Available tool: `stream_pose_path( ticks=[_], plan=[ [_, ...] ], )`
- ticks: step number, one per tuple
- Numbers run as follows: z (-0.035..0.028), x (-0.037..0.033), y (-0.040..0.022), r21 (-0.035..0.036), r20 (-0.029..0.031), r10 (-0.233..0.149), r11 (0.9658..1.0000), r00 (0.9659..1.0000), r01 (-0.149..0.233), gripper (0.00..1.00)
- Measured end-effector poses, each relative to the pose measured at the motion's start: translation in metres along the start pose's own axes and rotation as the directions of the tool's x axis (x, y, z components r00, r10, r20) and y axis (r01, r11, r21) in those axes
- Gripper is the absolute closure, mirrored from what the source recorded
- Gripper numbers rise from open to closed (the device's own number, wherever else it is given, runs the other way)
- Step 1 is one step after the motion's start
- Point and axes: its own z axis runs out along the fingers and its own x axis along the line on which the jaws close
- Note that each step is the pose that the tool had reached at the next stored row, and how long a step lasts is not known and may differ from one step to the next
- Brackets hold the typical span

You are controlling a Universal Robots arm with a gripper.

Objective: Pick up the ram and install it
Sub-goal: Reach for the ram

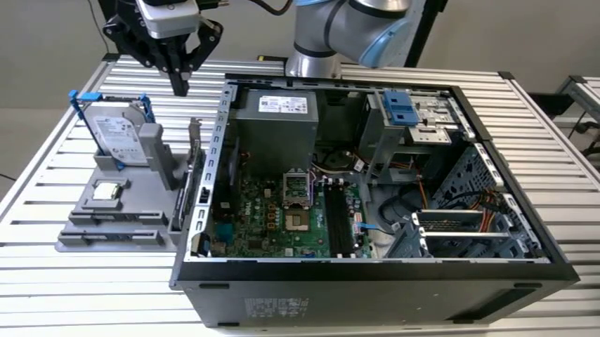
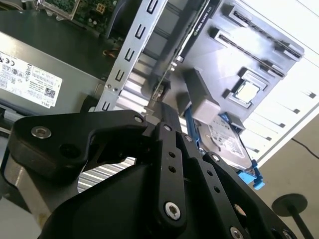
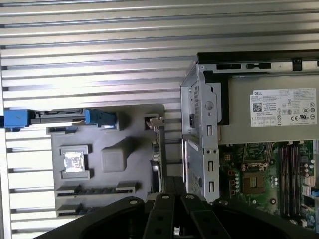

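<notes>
Hanging over the counter [image 1: 42, 186] beside the open computer case [image 1: 375, 281], the claw [image 1: 178, 86] has its fingers drawn together on nothing, high enough, I judge, to clear the parts stood in the grey holder [image 1: 140, 205]. That holder stands a hard drive [image 1: 117, 137] upright in its blue frame and seats a chip [image 1: 108, 189] in a recess. As far as I can tell, it also has grey slots at its front, well apart from the claw.

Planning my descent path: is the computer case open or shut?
Open. In the exterior view no panel covers the case; the motherboard lies exposed inside.
</notes>
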Motion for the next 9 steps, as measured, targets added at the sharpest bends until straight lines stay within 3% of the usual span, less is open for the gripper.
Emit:
stream_pose_path(
  ticks=[9],
  plan=[
    [-0.0002, 0.0112, -0.0008, 0.0000, 0.0000, 0.000, 1.0000, 1.0000, 0.000, 1.00]
  ],
)
